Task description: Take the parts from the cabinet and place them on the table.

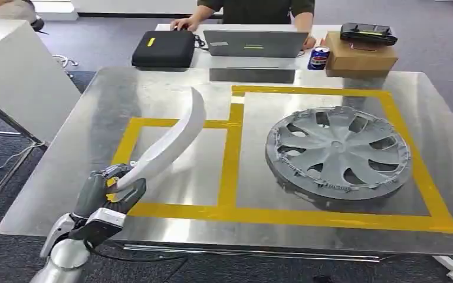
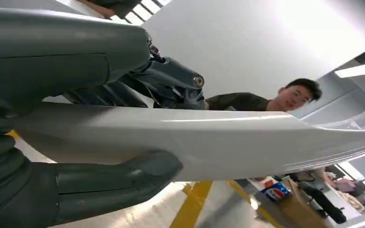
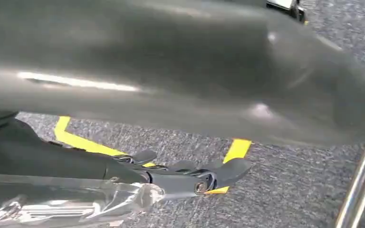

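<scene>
While the surface (image 1: 94, 118) already carries the wheel cover (image 1: 337, 153) inside its right yellow-taped box, placement of the second part is in hand. The curved white trim panel (image 1: 171, 138) hangs above the left box, toward the near left corner. The left hand (image 1: 109, 191) holds its lower end, fingers (image 2: 119, 178) clamped around it. Next: lower, then release. The right hand (image 3: 190, 178) hangs over the floor; its state cannot be determined.

Even overhead light washes the steel bench (image 1: 94, 118), leaving soft sheen and faint shadows. In the left wrist view, ceiling glare blows out behind the pale part (image 2: 228, 142). The right wrist view is dim, its nearest surfaces blurred.
</scene>
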